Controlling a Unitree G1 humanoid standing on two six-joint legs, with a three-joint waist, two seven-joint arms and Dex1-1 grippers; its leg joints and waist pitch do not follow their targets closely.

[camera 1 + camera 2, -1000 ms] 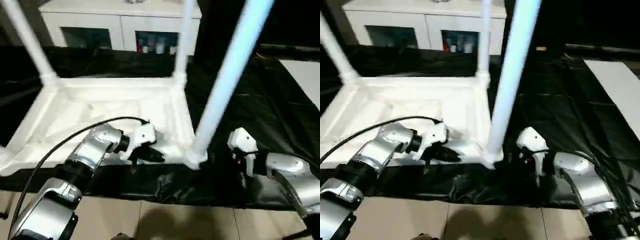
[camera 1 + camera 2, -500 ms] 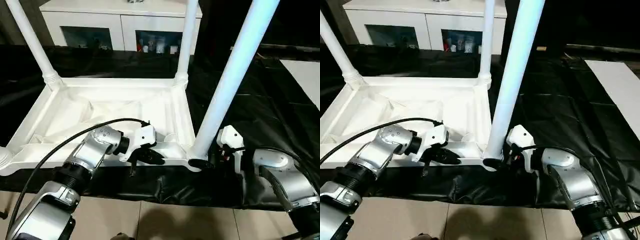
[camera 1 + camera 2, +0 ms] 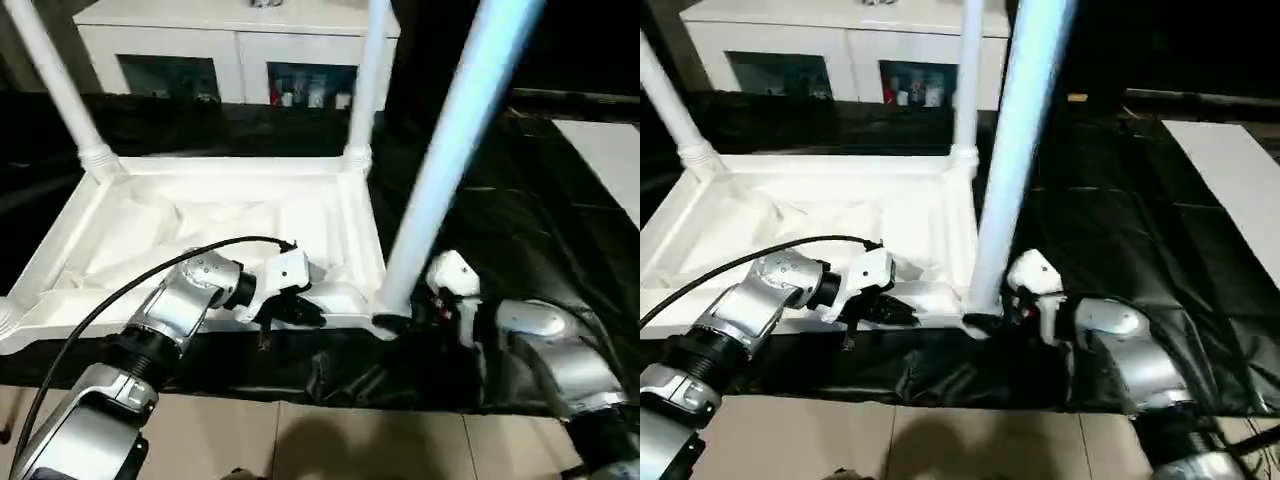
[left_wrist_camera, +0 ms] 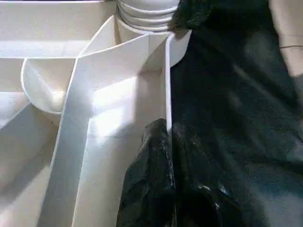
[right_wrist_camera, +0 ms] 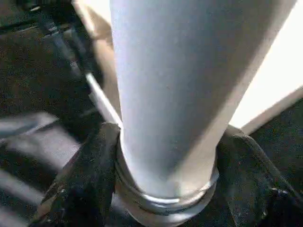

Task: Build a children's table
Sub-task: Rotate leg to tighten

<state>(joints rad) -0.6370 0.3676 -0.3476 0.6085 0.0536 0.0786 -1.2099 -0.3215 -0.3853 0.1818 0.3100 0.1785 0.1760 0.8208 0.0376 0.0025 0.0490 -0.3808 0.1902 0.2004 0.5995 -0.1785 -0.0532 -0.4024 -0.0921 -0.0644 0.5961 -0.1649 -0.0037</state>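
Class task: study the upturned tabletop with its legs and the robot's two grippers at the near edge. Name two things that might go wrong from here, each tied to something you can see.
1. The right gripper has a finger on each side of the near-right leg at its base; an off-centre squeeze might tilt the leg in its socket.
2. The left gripper pinches only the thin near rim of the tabletop; it may slip, letting the tabletop slide on the black cloth.

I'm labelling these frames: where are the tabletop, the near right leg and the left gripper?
tabletop (image 3: 250, 215), left eye view, ribbed underside.
near right leg (image 3: 440, 170), left eye view, mid shaft.
left gripper (image 3: 305, 312), left eye view, fingertips at near rim.
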